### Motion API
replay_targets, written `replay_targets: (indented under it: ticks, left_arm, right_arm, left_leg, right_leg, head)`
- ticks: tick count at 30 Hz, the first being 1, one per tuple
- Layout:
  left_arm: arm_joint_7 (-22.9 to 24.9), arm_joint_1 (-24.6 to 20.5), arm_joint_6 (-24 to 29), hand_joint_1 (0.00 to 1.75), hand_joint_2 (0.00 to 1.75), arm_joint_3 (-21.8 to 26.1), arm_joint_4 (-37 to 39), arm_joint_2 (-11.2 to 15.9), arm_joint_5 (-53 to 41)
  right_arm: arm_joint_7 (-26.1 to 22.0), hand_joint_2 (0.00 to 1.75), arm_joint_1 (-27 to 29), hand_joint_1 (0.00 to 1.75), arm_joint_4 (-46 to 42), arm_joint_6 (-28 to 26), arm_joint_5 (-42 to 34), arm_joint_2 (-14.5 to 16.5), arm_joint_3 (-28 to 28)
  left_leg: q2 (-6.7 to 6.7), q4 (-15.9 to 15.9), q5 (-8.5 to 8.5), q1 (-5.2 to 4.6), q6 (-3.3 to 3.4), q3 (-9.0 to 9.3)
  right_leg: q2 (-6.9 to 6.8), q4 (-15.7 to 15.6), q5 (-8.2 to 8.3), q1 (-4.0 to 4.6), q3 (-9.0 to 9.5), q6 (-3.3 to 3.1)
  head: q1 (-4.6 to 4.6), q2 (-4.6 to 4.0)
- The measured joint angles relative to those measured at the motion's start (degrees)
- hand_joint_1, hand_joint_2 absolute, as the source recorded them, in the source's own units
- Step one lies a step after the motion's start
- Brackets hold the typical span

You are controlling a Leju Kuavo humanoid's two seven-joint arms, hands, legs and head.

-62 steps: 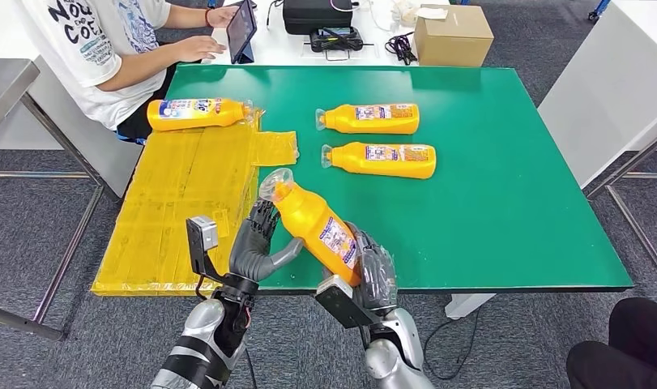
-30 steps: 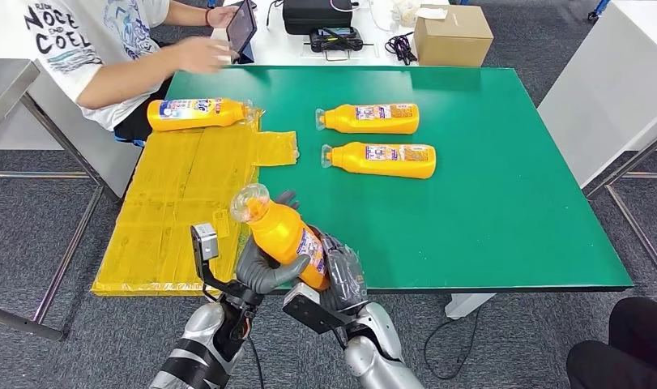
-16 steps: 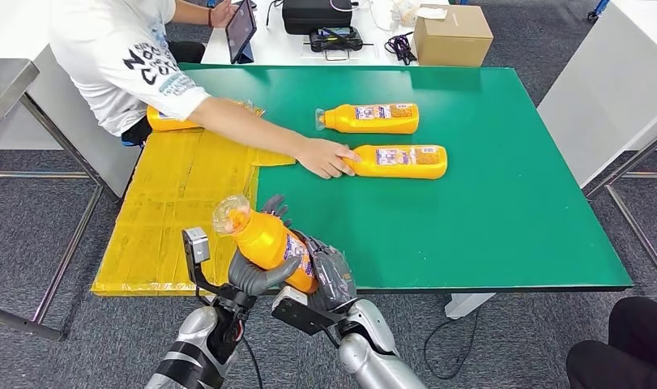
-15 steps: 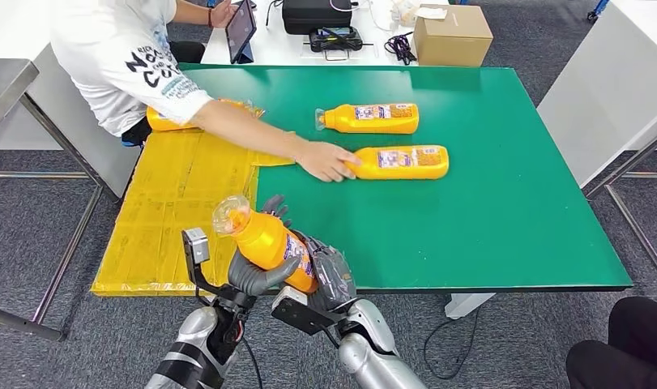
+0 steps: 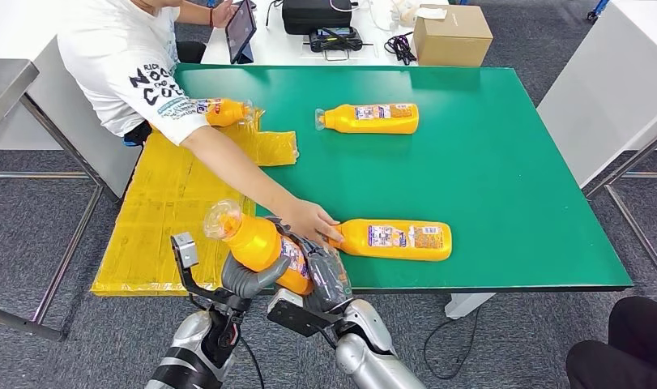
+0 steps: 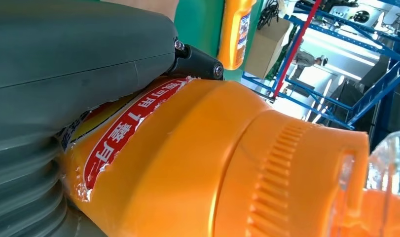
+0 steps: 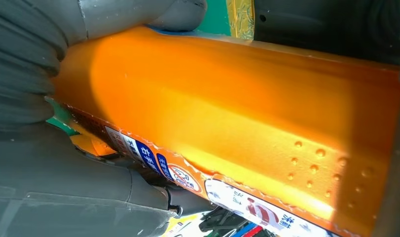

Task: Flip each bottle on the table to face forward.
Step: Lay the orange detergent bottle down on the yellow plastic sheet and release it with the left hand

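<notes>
Pretty loud palette here: bright green table (image 5: 503, 162), orange bottles (image 5: 396, 240) with white, blue and red labels and clear caps, and a yellow taped sheet (image 5: 175, 194) at 9 o'clock. The held bottle (image 5: 264, 247) is the same orange, gripped by dark grey hands (image 5: 245, 274) on silver arms. The person's shirt (image 5: 122, 57) is white with black lettering.

A cardboard box (image 5: 453, 35) sits just beyond the green tabletop's (image 5: 503, 154) far edge, with a black case (image 5: 317, 14) and cables (image 5: 401, 47) beside it. A person in a white shirt (image 5: 118, 61) leans over the tabletop's far left corner, holding a tablet (image 5: 241, 29). Yellow sheeting (image 5: 175, 203) covers its left side.
</notes>
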Motion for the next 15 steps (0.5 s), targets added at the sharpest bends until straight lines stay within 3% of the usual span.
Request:
replay_targets:
  ticks: [3,6,7,10,15]
  left_arm:
    - [0.0,0.1,0.0,1.75,1.75,0.1,-0.3,0.0,0.2]
    - [0.1,0.2,0.1,1.75,1.75,0.2,-0.5,0.0,0.2]
    - [0.2,0.2,0.1,1.75,1.75,0.3,-0.6,0.0,0.2]
    - [0.5,0.2,0.9,1.75,1.75,0.3,-1.2,0.0,-0.3]
    - [0.7,0.1,6.1,1.75,1.75,0.4,-3.1,0.0,-4.4]
  right_arm:
    - [0.0,1.75,-0.1,1.67,0.0,0.0,0.0,0.0,0.1]
    - [0.3,1.75,-0.2,0.36,0.0,0.0,0.2,0.0,0.1]
    - [0.5,1.31,-0.2,0.0,0.0,-0.1,0.3,0.0,0.1]
    - [1.5,0.0,-0.2,0.0,0.0,-0.8,0.8,0.0,0.1]
    - [4.3,0.0,0.3,0.0,-1.3,-2.5,1.4,0.0,-0.1]
  left_leg:
    - [0.0,0.0,0.0,0.0,0.0,0.0]
    - [0.0,0.0,0.0,0.0,0.0,0.0]
    - [0.0,0.0,0.0,0.0,0.0,0.0]
    - [0.0,0.0,0.0,0.0,0.0,0.01]
    - [0.02,0.0,0.0,0.0,0.0,0.0]
  right_leg:
    - [0.0,0.0,0.0,0.0,0.0,0.0]
    - [0.0,0.0,0.0,0.0,0.0,0.0]
    - [0.0,0.0,0.0,0.0,0.0,0.0]
    - [0.0,0.0,0.0,0.0,0.0,0.0]
    - [0.01,0.0,0.0,0.0,0.0,0.0]
  head:
    - [0.0,0.0]
    - [0.01,0.0]
    - [0.0,0.0]
    - [0.0,0.0]
    - [0.01,0.0]
